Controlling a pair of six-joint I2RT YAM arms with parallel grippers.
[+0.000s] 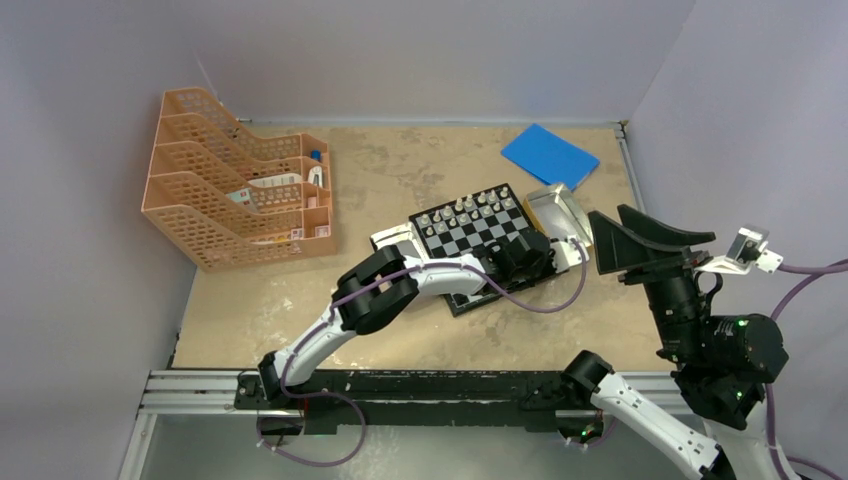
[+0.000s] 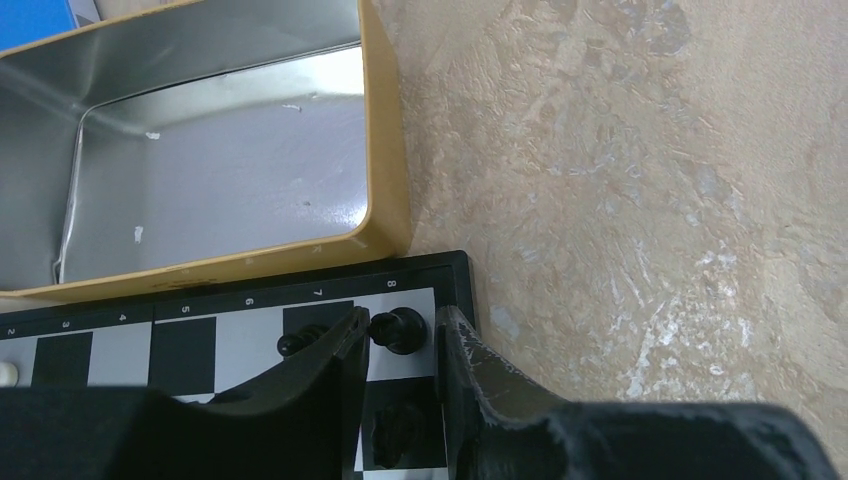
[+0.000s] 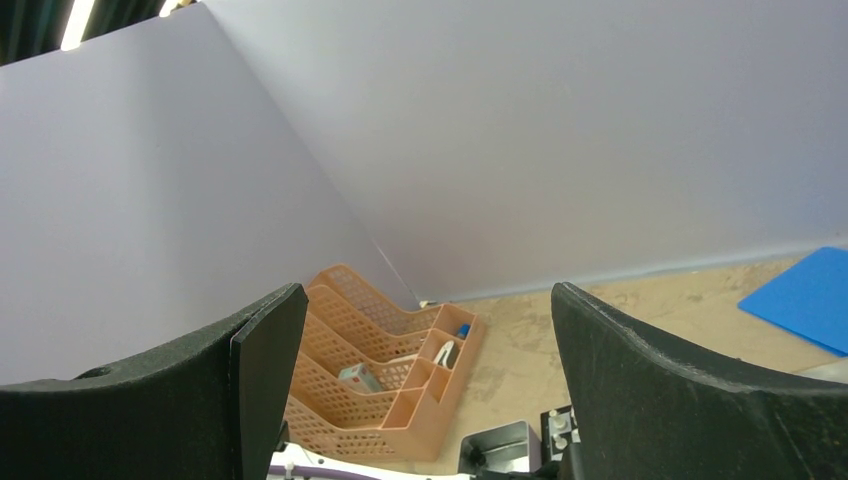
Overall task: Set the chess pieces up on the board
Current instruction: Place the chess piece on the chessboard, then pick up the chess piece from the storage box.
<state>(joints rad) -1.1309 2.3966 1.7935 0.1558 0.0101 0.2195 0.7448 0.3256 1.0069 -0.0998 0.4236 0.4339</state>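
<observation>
The left arm is stretching over the board point(image 1: 462, 232), with the left gripper point(image 1: 522, 258) hovering above its near right part. Pale chess pieces point(image 1: 468, 206) are standing along the far rows. A silver tin point(image 1: 556, 208) is lying just beside the board's right edge. The right gripper point(image 1: 640, 245) is hanging raised, fingers spread wide.

Sandy, mottled table top point(image 1: 400, 170) enclosed by pale lilac walls point(image 1: 430, 60). Far left: orange lattice desk organiser point(image 1: 240, 195) with stepped tiers, small cards and a blue-capped item in its front compartments. Far right: flat blue pad point(image 1: 549, 155). Just nearer than the pad: open silver metal tin point(image 1: 557, 208), gold-rimmed, reflective inside. Second silver tin point(image 1: 392, 238) toward the organiser. Near edge: aluminium rail point(image 1: 200, 385)
</observation>
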